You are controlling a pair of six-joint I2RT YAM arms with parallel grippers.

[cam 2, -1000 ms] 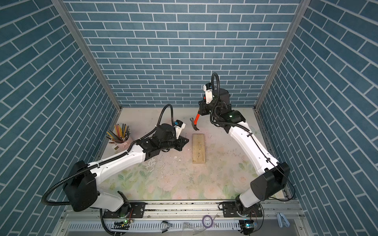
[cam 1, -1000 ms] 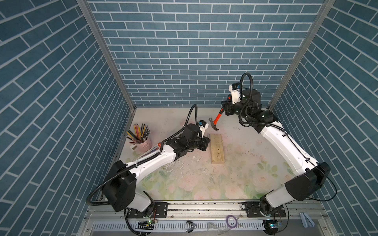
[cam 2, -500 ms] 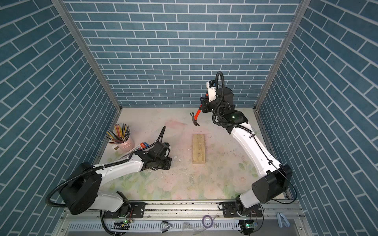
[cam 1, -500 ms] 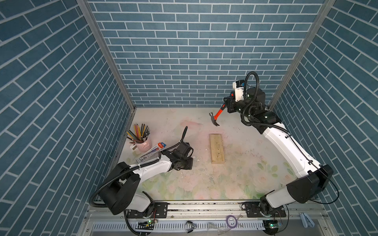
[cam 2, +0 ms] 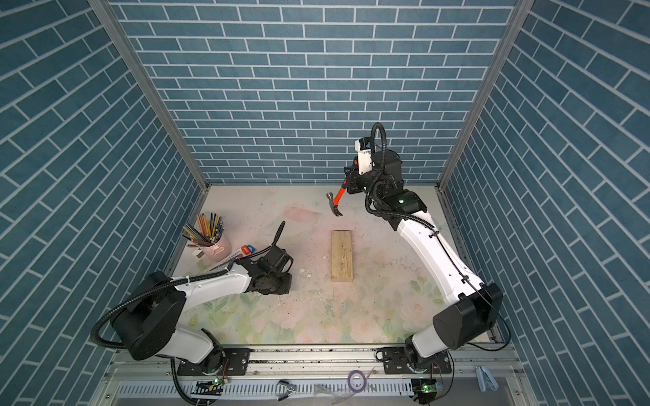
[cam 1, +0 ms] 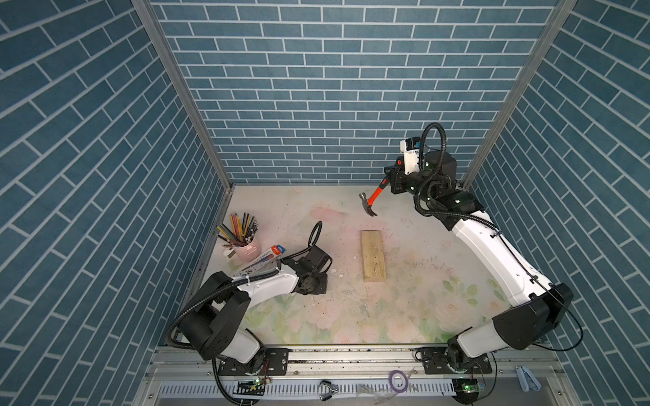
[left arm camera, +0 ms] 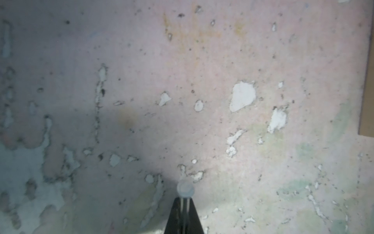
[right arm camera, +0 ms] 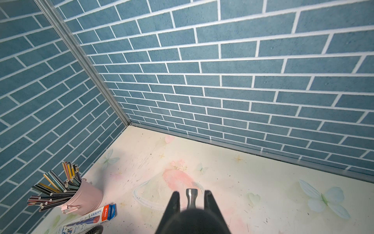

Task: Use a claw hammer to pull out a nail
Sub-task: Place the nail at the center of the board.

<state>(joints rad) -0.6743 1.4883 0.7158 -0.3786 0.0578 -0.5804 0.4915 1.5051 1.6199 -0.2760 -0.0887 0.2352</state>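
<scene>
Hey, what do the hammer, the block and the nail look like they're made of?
Claw hammer: shiny grey head, likely steel; orange handle, probably plastic or rubber-coated.
Block: pale bare wood, grain visible.
Nail: dull grey round head, apparently metal.

The claw hammer [cam 1: 376, 195] has a bare steel head with a satin sheen and a smooth orange-red handle. The wooden block [cam 1: 373, 255] is pale raw timber, unfinished and matt, and the nail [left arm camera: 185, 189] has a dull grey metal head. The table cover [left arm camera: 202, 60] is a matt floral print, scuffed, with white patches where it has flaked off.
</scene>
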